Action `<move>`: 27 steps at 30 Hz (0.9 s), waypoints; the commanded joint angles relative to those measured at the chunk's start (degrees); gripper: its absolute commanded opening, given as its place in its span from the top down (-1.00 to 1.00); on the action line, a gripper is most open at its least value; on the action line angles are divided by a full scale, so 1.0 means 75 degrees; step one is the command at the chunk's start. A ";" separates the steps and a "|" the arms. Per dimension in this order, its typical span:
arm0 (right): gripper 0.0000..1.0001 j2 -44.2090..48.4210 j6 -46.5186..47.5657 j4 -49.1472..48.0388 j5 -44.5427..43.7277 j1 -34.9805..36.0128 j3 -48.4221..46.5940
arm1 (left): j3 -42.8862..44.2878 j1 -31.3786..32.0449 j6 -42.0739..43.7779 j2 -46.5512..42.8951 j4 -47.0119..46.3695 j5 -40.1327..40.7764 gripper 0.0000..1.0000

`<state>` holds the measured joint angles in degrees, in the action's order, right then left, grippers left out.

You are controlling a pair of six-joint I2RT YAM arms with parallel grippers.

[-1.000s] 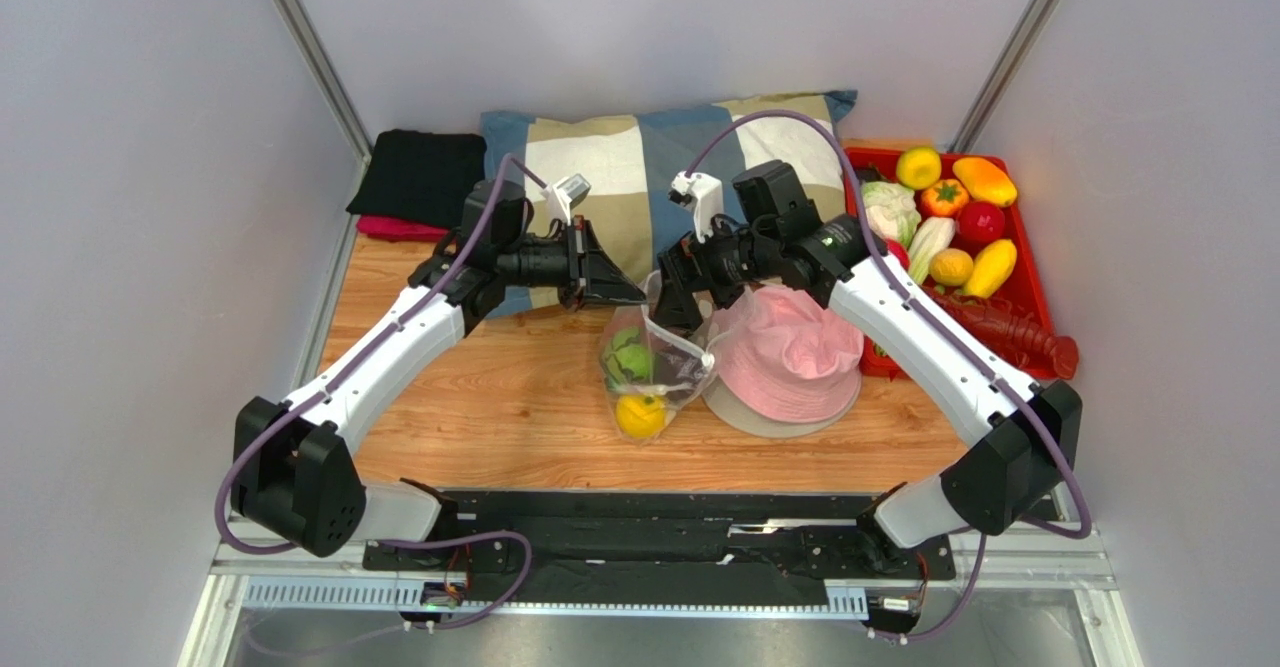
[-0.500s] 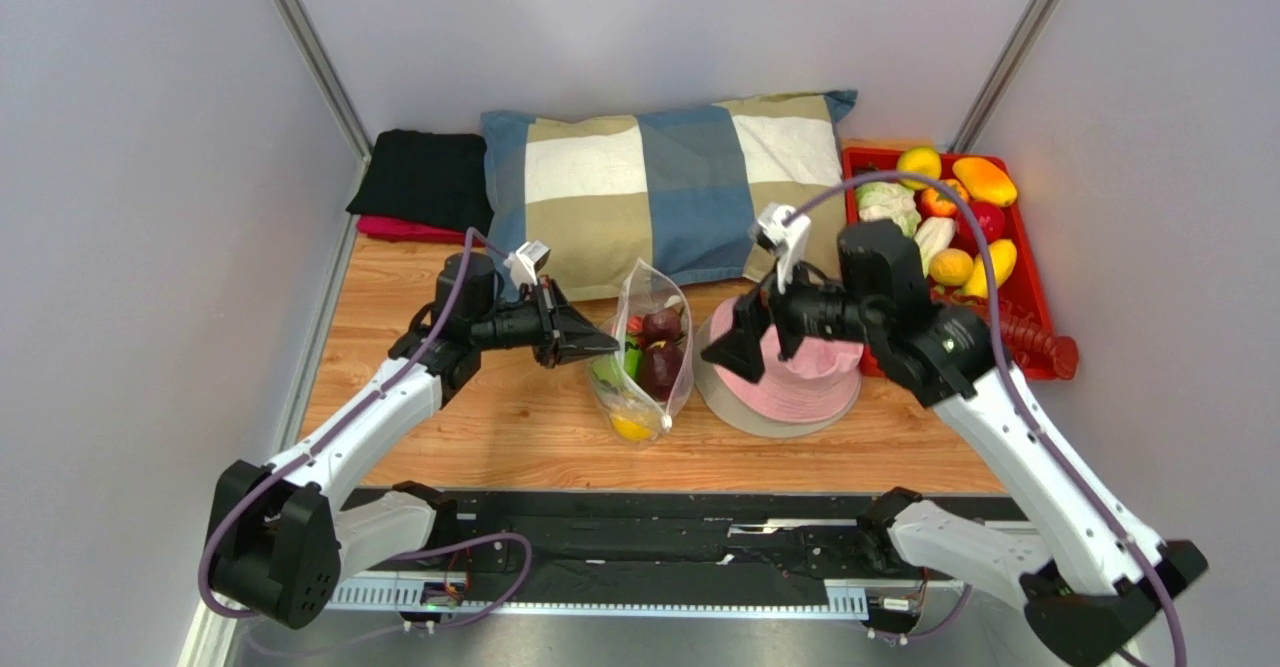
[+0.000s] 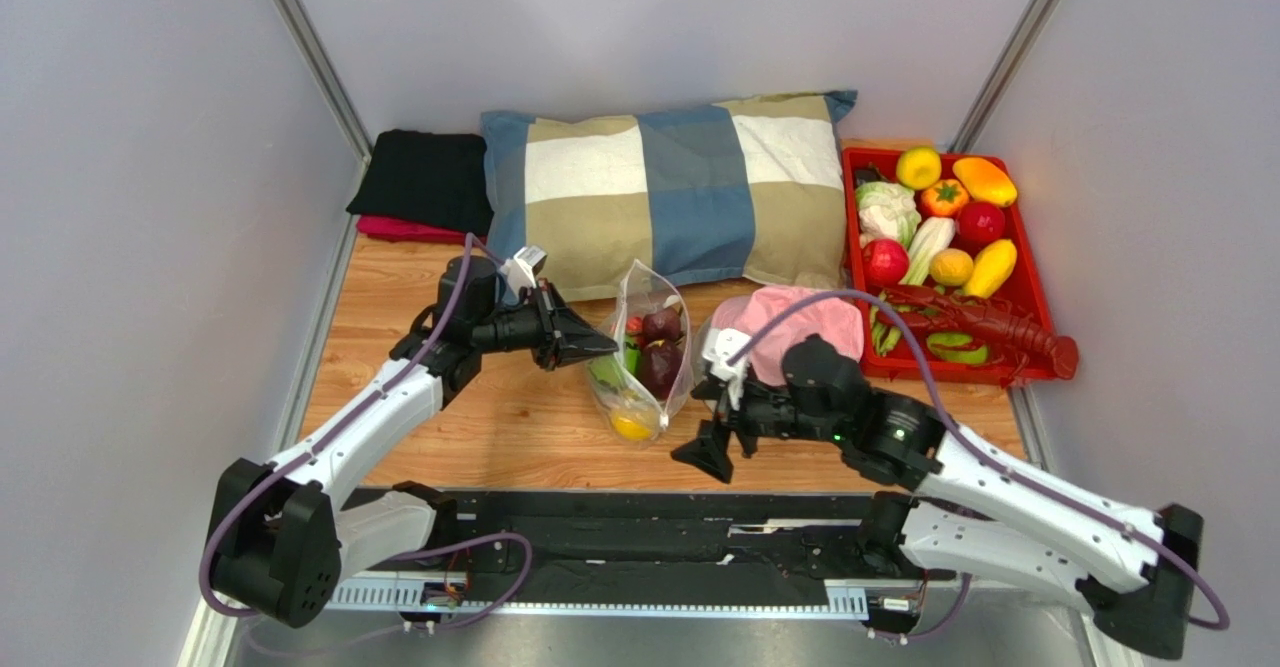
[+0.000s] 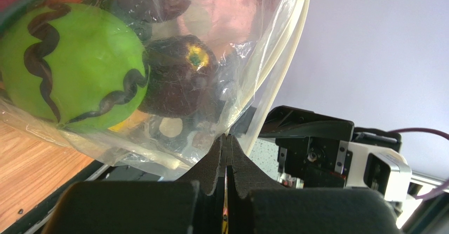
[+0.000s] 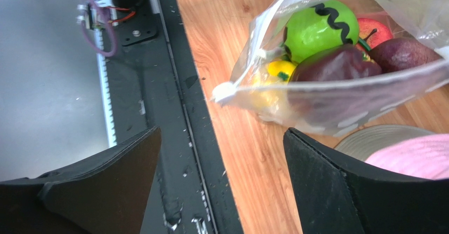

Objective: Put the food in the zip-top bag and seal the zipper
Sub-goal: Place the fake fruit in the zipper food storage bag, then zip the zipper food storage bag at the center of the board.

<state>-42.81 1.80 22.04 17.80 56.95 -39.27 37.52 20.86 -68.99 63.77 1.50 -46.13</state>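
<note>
Left of centre on the wooden tabletop: left gripper pinched tight on the side edge of the clear crinkly white-dotted zip-top bag, holding it upright, mouth up. Inside is glossy toy food: a green ball with a black squiggle, plus dark purple, red and yellow pieces. Pale zipper strip not pressed shut; the lips part from the near corner. Right gripper jaws wide apart, empty, held well above the table near its front edge, facing that corner. Further right: pink cloth hat, red plastic tray with more toy produce. Looks like the sealing step. Next, probably: right closes on the corner with lips aligned and slides along the strip, left as anchor.
</note>
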 commanded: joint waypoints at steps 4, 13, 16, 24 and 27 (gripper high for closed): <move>-0.78 -0.1639 -0.0509 -0.1239 -0.1831 0.0621 -0.0823 | 0.0564 -0.0039 -0.0258 0.0146 -0.0164 0.0022 1.00; 0.81 -0.2191 -0.0241 -0.0901 -0.3229 0.0505 -0.1455 | 0.0856 -0.0039 0.0794 -0.0544 0.1317 -0.0096 1.00; 1.00 -0.2098 0.0181 -0.0385 -0.2985 0.0189 -0.1702 | 0.0962 -0.0039 0.1451 -0.1037 0.2154 0.0104 1.00; 1.00 -0.0938 0.2722 -0.0115 -0.0596 -0.0269 -0.1456 | 0.1465 -0.0262 0.3521 -0.1717 0.3759 0.0208 -0.12; 1.00 -0.0773 0.3555 0.0189 -0.0044 -0.0339 -0.1479 | 0.2413 -0.0344 0.5267 -0.1752 0.4111 0.0220 -0.56</move>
<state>-51.29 16.71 22.90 8.25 54.96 -49.43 46.68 19.27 -47.11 52.03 26.76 -44.80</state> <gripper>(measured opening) 0.100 0.715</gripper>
